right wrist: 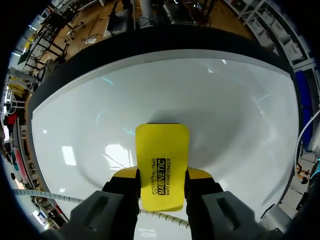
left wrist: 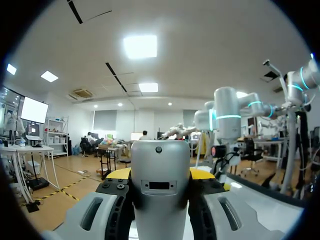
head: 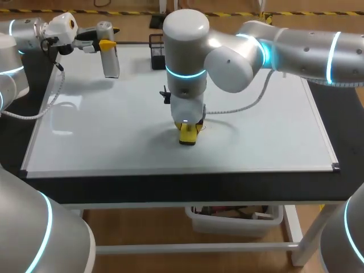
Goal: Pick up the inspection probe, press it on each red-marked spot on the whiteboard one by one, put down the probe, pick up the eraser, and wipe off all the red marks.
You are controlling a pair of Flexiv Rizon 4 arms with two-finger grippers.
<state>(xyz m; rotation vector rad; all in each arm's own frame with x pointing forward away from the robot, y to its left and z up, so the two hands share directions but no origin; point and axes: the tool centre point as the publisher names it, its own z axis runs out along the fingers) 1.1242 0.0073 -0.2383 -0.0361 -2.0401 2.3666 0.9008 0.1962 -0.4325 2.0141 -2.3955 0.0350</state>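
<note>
Mid-whiteboard [head: 273,142], the right pincer [right wrist: 162,176] is clamped on the yellow eraser [right wrist: 162,147], pressed flat for wiping. Farther off, the left pincer [head: 107,44] grips the inspection probe [head: 111,63] near the far-left corner (seemingly parked clear).

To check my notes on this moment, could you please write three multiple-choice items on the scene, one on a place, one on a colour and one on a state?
1. Where is the eraser?
A. near the middle of the whiteboard
B. at its far left corner
C. off the table

2. What colour is the eraser?
A. blue
B. yellow
C. red

3. The left gripper is:
A. open and empty
B. shut on a cloth
C. shut on the inspection probe

Answers:
1 A: the right gripper holds it there in the head view.
2 B: the head and right wrist views show it yellow.
3 C: the grey probe sits clamped between its yellow tips.
</note>
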